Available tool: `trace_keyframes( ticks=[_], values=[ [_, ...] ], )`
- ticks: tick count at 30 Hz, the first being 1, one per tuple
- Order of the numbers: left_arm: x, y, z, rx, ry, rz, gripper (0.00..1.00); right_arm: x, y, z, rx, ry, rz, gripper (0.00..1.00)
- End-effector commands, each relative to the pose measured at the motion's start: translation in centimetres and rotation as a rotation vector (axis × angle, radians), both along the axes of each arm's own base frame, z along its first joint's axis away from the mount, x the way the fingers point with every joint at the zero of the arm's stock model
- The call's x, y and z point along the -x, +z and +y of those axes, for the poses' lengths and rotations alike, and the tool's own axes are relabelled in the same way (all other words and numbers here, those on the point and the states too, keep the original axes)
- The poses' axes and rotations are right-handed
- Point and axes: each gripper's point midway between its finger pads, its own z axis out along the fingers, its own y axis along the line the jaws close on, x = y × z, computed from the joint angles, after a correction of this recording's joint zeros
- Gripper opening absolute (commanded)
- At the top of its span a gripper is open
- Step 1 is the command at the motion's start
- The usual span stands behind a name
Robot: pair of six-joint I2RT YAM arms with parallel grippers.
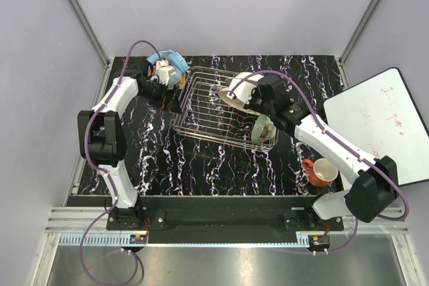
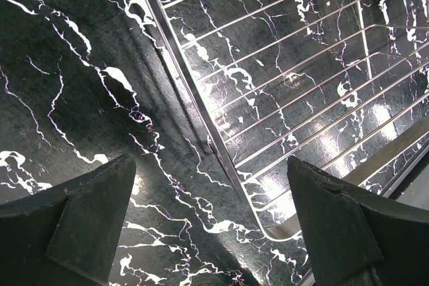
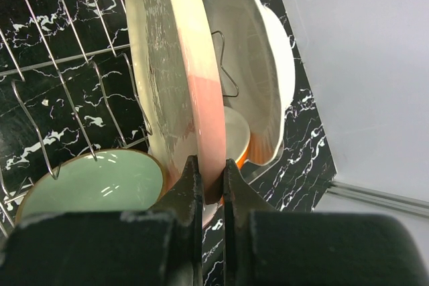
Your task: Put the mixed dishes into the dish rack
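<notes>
hovering at the left edge of the dish rack (image 1: 204, 108), the left gripper (image 2: 211, 165) is spread wide with nothing between its fingers, and the rack's rim wire runs under the gap. just past the rack's far left corner lie blue dishes (image 1: 167, 59). over the rack's right half, the right gripper (image 3: 211, 175) is clamped on the lower rim of the pink-and-cream plate (image 3: 171, 65), held on edge; whether it touches the wires i cannot tell. the plain white plate (image 3: 251, 65) stands upright just beside it. the pale green bowl (image 3: 94, 182) sits in the rack's near right corner. the orange-red mug (image 1: 322, 172) stands on the table, apart from the rack's right side, and the white board (image 1: 379, 122) lies farther right.
</notes>
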Motion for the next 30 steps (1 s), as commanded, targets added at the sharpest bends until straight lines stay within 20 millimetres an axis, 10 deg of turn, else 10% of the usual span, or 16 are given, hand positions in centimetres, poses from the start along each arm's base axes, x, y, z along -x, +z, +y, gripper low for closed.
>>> trace_keyframes(
  ticks=[1,16,23,30],
  values=[
    [-0.4,1.3,-0.2,0.027,-0.017,-0.058,0.99,0.8,-1.5,1.3,-0.084,0.015,0.061,0.0],
    [-0.7,1.6,0.0,0.016,-0.013,-0.071,0.99,3.4,-7.1,-0.9,-0.152,-0.185,0.227,0.01],
    [-0.8,1.9,0.1,0.009,-0.014,-0.077,0.99,5.5,-9.4,-2.6,-0.175,-0.288,0.295,0.48],
    [-0.9,2.0,0.0,0.012,-0.015,-0.076,0.99,5.9,-6.8,-3.2,-0.25,-0.327,0.242,0.57]
  ],
)
